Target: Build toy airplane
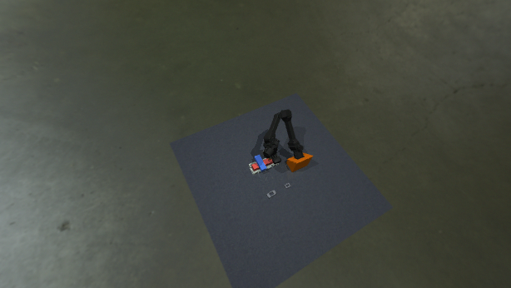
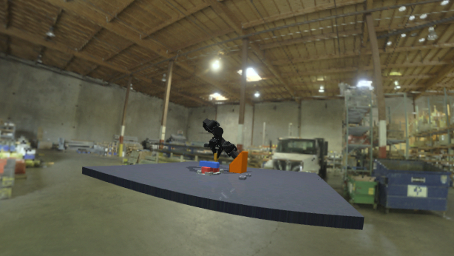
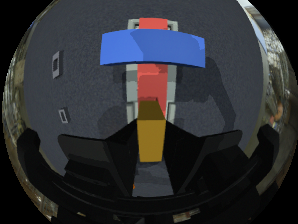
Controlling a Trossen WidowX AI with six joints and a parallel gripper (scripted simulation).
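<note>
The red fuselage (image 1: 255, 166) (image 2: 205, 169) (image 3: 151, 86) lies lengthwise in the pale grey cradle (image 3: 131, 91). The blue wing (image 1: 260, 162) (image 2: 209, 164) (image 3: 154, 48) lies across the top of the fuselage; its tab is hidden. My gripper (image 3: 148, 121) is shut on the yellow tail fin (image 2: 215, 156) (image 3: 150, 141). The fin is upright above the near, tail end of the fuselage, roughly in line with it in the wrist view. In the exterior view the fin hangs above the wing's level. The fin's tab and the tail socket are hidden.
A tall orange block (image 1: 299, 163) (image 2: 239, 163) stands by the arm's base, beside the cradle. A larger grey holder (image 1: 274, 192) (image 3: 57, 64) and a smaller one (image 1: 287, 186) (image 3: 63, 116) lie on the dark table (image 1: 324, 233) (image 2: 259, 196) to one side of the cradle.
</note>
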